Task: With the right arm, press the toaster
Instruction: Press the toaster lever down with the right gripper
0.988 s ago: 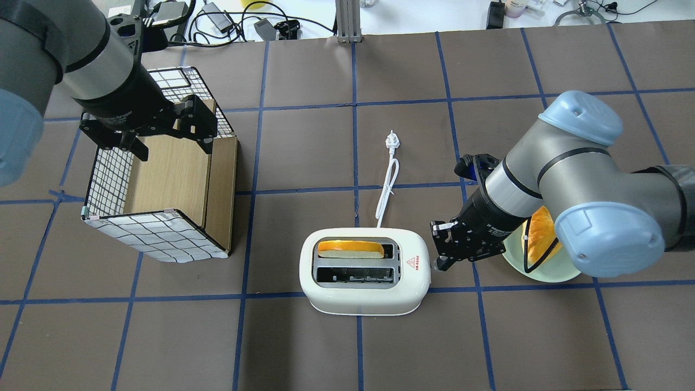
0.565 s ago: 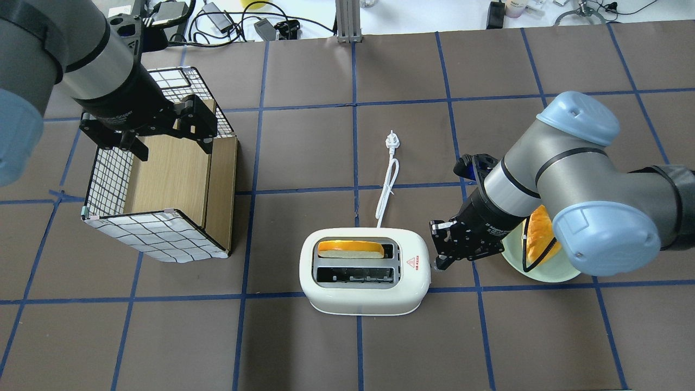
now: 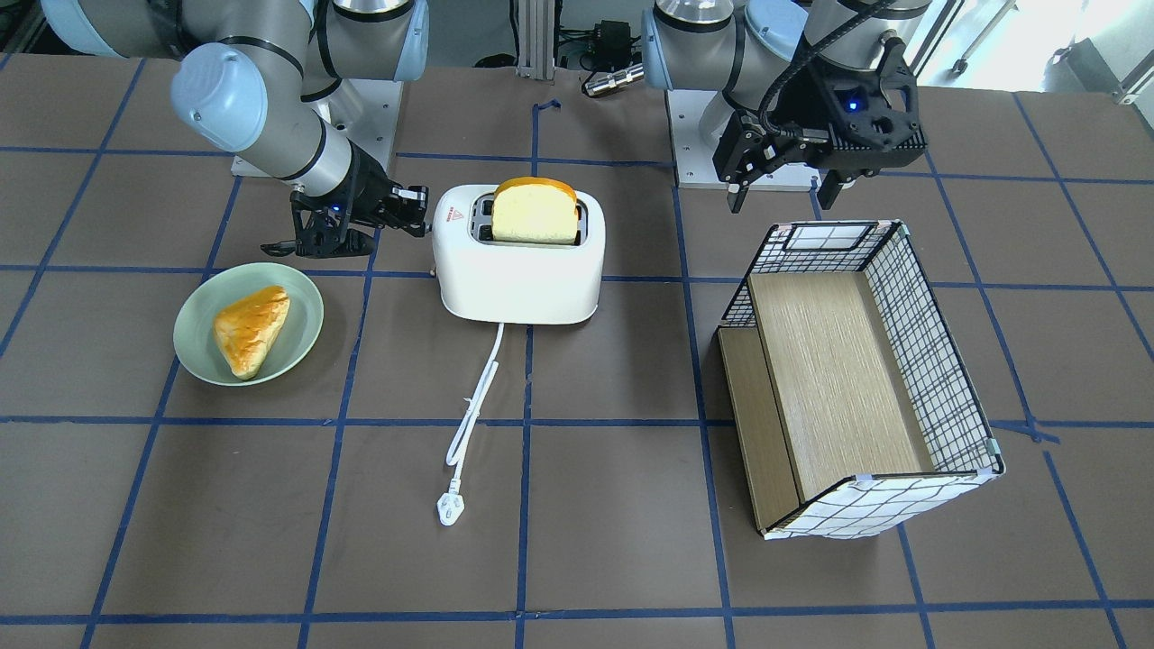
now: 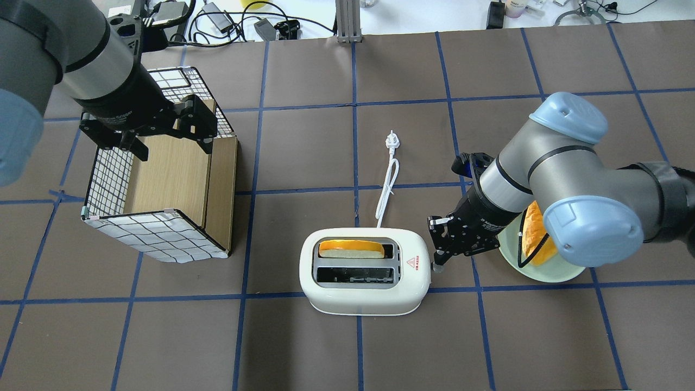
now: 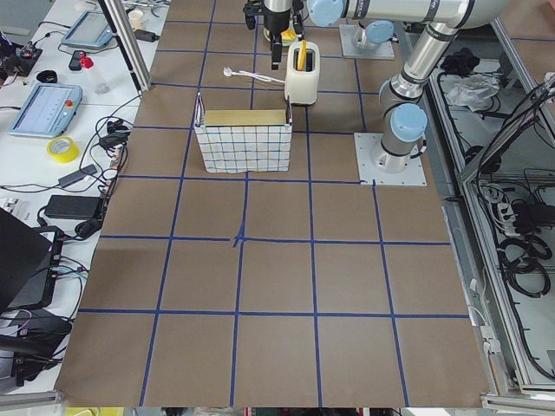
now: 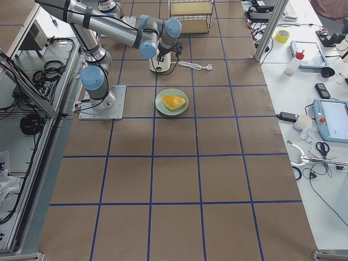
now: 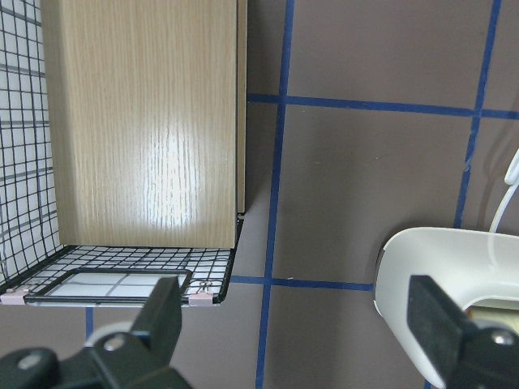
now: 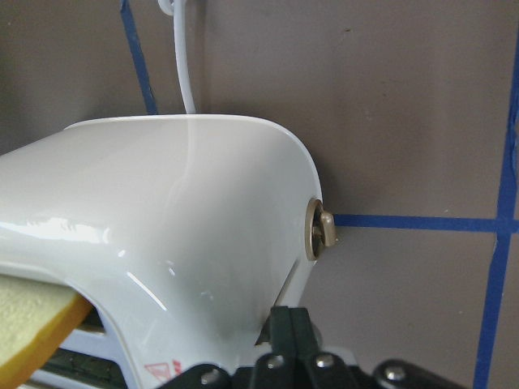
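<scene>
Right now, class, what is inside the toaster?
The toaster holds one bread slice in the slot farther from the robot; the nearer slot shows only metal guides. Its lower part is hidden.

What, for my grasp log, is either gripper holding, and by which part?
Nothing is held: the black two-finger right gripper is shut, empty, at the white rounded plastic toaster's end; the black left gripper hangs open.

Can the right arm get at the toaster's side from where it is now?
Likely yes: the right gripper sits right beside the end of the toaster, with nothing between them.
</scene>
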